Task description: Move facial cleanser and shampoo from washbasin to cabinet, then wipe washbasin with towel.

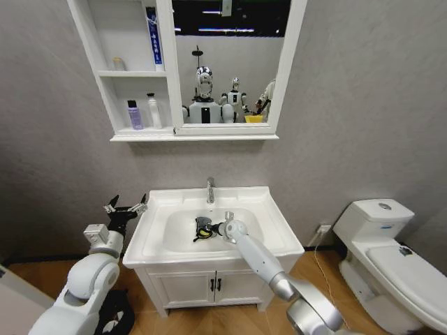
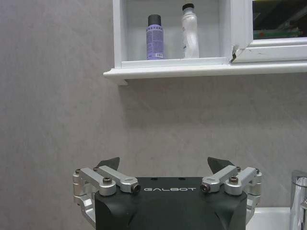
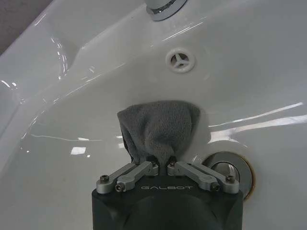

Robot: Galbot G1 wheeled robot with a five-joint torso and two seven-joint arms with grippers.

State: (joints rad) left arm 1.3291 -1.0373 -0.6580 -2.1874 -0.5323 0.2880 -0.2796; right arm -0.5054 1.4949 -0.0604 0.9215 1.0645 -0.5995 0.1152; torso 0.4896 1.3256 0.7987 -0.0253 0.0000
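Observation:
The white washbasin (image 1: 269,209) has a chrome tap (image 1: 210,189) at its back. Down in the bowl my right gripper (image 1: 211,228) is shut on the dark grey towel (image 1: 202,229). The right wrist view shows the towel (image 3: 158,127) hanging from the closed fingers against the basin wall (image 3: 72,110), just above the drain (image 3: 230,170). On the cabinet's (image 1: 140,136) lower shelf stand a purple bottle (image 1: 135,115) and a white bottle (image 1: 154,112); the same purple bottle (image 2: 154,44) and white bottle (image 2: 190,32) appear in the left wrist view. My left gripper (image 1: 126,208) is open beside the basin's left edge, holding nothing.
A large mirror (image 1: 230,63) sits beside the cabinet shelves. Upper shelves hold a blue tube (image 1: 153,38) and a small pale item (image 1: 119,63). Below the basin is a two-door vanity (image 1: 213,285). A white toilet (image 1: 391,258) stands to the right. Grey wall behind.

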